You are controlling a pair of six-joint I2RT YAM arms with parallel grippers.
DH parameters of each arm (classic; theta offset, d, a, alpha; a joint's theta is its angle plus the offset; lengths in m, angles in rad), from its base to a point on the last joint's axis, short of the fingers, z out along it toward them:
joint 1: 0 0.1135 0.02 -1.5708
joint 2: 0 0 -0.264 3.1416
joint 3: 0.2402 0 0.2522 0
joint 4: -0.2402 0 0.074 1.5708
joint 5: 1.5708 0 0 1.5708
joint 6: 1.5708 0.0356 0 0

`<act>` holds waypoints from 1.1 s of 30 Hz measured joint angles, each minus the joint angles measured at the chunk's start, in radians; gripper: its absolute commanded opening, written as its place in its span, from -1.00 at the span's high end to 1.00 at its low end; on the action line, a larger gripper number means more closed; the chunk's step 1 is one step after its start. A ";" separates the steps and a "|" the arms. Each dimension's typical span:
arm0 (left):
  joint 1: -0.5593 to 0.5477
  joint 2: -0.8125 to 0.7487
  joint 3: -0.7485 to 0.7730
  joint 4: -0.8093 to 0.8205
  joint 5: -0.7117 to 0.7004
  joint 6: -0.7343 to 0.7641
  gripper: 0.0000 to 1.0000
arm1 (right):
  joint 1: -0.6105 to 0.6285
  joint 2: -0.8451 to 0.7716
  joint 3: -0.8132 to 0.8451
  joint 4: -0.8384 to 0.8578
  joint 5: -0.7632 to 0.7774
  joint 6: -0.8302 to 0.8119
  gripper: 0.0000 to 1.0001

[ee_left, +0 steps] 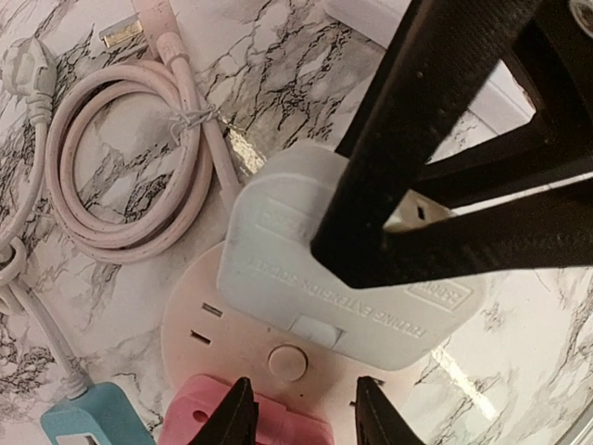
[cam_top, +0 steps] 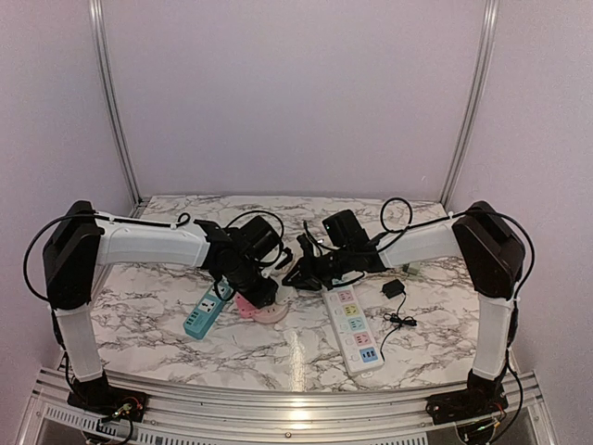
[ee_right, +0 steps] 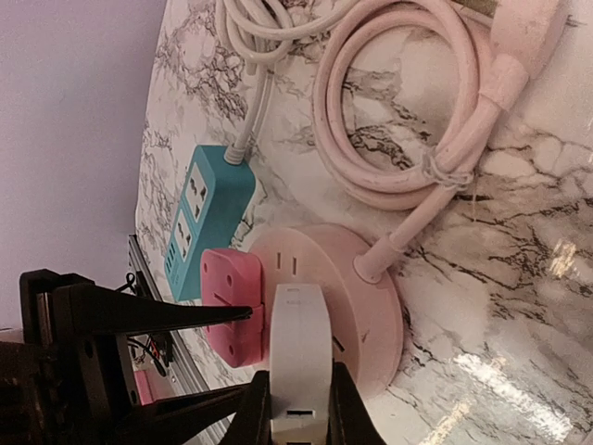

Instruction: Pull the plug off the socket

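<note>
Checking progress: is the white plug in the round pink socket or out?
Seemingly out. The white plug is held above the pink socket, no pins showing, right gripper clamped on it.

Prongs of white plug apparently hidden.

White plug held above round pink socket

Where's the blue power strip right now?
In the top view, the blue power strip lies left of centre, right beside the round pink socket, on its left.
</note>
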 measured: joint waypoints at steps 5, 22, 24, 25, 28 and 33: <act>0.031 0.006 0.041 -0.040 0.039 0.136 0.21 | 0.000 0.003 -0.002 0.011 -0.004 0.000 1.00; 0.067 0.132 0.191 -0.160 0.143 0.383 0.22 | -0.012 0.014 -0.015 0.034 -0.027 0.005 1.00; 0.071 0.134 0.191 -0.166 0.155 0.400 0.21 | -0.012 0.014 -0.019 0.041 -0.029 0.005 1.00; 0.072 0.135 0.191 -0.167 0.160 0.405 0.22 | -0.012 0.014 -0.019 0.041 -0.029 0.005 1.00; 0.075 0.135 0.187 -0.172 0.174 0.428 0.22 | -0.012 0.014 -0.022 0.048 -0.030 0.005 1.00; 0.075 0.135 0.171 -0.148 0.175 0.445 0.24 | -0.013 0.014 -0.046 0.095 -0.040 0.019 1.00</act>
